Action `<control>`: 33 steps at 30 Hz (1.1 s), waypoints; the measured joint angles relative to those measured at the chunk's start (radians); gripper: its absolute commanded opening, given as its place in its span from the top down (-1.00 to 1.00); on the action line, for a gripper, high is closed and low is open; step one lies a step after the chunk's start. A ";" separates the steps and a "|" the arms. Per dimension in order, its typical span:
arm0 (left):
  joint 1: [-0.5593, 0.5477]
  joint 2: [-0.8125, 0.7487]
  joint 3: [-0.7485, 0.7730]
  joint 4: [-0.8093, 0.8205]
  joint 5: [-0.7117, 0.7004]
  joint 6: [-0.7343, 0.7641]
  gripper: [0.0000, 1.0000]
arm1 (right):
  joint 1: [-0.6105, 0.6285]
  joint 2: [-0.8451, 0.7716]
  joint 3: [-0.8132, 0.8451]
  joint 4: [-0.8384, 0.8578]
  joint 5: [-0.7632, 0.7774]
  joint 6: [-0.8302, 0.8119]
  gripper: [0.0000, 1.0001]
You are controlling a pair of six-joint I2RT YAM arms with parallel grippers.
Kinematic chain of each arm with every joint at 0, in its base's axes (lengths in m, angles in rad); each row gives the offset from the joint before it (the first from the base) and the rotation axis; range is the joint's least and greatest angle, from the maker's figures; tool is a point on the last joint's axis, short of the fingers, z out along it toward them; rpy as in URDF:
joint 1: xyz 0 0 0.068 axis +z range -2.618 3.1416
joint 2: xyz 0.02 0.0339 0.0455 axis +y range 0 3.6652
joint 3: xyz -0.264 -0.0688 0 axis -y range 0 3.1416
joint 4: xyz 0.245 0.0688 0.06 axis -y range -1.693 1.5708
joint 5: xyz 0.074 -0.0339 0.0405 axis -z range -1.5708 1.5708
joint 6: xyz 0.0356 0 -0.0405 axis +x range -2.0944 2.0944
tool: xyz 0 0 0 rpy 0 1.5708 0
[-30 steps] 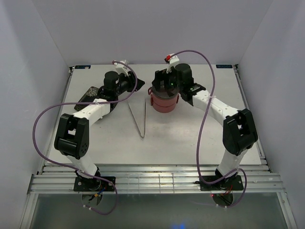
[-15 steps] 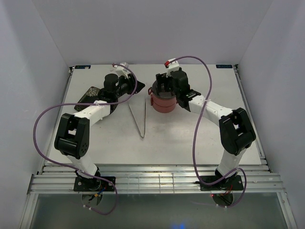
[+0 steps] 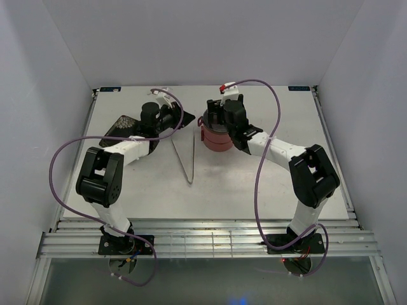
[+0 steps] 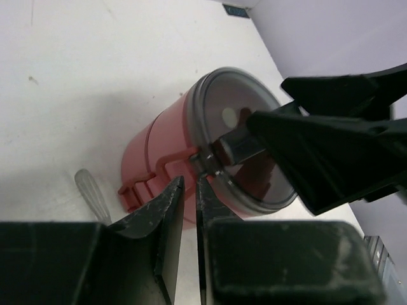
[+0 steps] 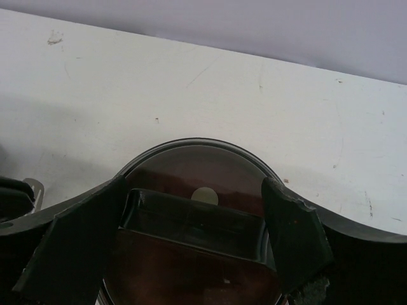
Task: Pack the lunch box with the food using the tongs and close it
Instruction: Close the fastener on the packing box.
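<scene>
Item: lunch box [image 3: 215, 141], dusty-red, tiers stacked, standing toward 12 o'clock on the worktop [image 3: 254, 184], its lid [image 5: 197, 166] seated on top. Right claw [image 5: 197, 183]: spread wide astride the lid, tips at 3 and 9 o'clock of the rim; we could not tell whether it bore on it. Left claw [image 4: 189, 185]: narrowly parted, grasping nothing, poised at the box's 9 o'clock beside the red side latch [image 4: 156, 175]. Tongs [image 3: 181, 160]: lying free at the box's 7 o'clock. Dark plate [image 3: 121, 124]: far out at 9 o'clock, largely hidden; we saw no food. We judged the step to be lid-and-latch work, opening or fastening undetermined. The next move called for a steadied box and a fine pinch on the latch.
</scene>
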 measured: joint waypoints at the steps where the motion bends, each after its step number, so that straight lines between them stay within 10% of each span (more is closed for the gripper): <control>1: -0.001 0.003 -0.006 0.003 0.000 -0.003 0.56 | 0.001 0.000 -0.003 0.005 0.005 0.003 -0.82; 14: -0.035 0.051 -0.034 0.016 -0.013 -0.016 0.70 | -0.011 -0.023 -0.018 -0.006 -0.033 -0.027 -0.80; 33: -0.036 0.029 -0.045 0.012 -0.038 0.014 0.67 | -0.282 -0.112 0.206 -0.601 -0.903 -0.602 -0.98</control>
